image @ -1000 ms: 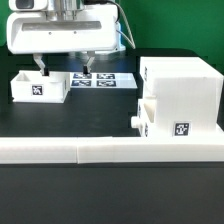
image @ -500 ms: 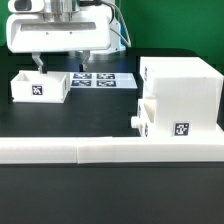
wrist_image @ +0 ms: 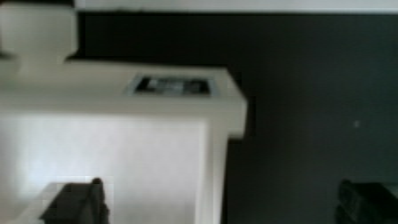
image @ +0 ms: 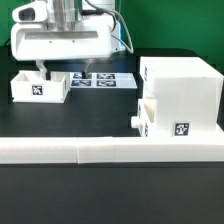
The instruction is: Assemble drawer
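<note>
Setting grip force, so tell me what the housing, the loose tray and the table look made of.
Housing: probably white plastic, smooth and matte; even colour, crisp edges. Loose tray: seemingly the same plastic; thin white walls, a paper-like black-and-white tag on one. Table: black, matte, no glare; cloth or mat, cannot tell.

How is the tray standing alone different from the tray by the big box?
The lone tray stands apart on the table by the gripper; the other tray sits against the housing. The lone tray shows a tag but no knob; the other tray shows its knob. Both are white.
</note>
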{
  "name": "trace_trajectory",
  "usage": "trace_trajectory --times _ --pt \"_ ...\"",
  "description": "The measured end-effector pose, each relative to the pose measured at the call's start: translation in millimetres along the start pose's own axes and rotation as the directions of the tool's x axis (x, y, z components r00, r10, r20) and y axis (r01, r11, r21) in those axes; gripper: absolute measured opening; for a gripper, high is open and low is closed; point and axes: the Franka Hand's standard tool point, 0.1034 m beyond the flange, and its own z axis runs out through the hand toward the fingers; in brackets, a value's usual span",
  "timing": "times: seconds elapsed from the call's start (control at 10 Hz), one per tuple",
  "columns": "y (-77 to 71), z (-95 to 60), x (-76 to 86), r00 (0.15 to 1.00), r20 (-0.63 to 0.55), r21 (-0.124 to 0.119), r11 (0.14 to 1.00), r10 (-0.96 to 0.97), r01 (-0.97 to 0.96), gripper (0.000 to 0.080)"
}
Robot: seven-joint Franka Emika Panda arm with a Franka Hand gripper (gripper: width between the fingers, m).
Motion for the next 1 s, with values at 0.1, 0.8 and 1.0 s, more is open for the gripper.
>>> trace_trajectory --times 0.1,0.8,1.0 --pt "-0.9 7.6 -4.0 1.000 0.008 0.001 1.000 0.000 0.000 0.0649" --pt "-0.9 21.9 -9.1 1.000 0.005 -0.003 1.000 -0.005 0.005 0.0555" --pt "-0.9 21.9 -9.0 1.000 0.005 -0.003 1.000 -0.008 0.009 0.0353"
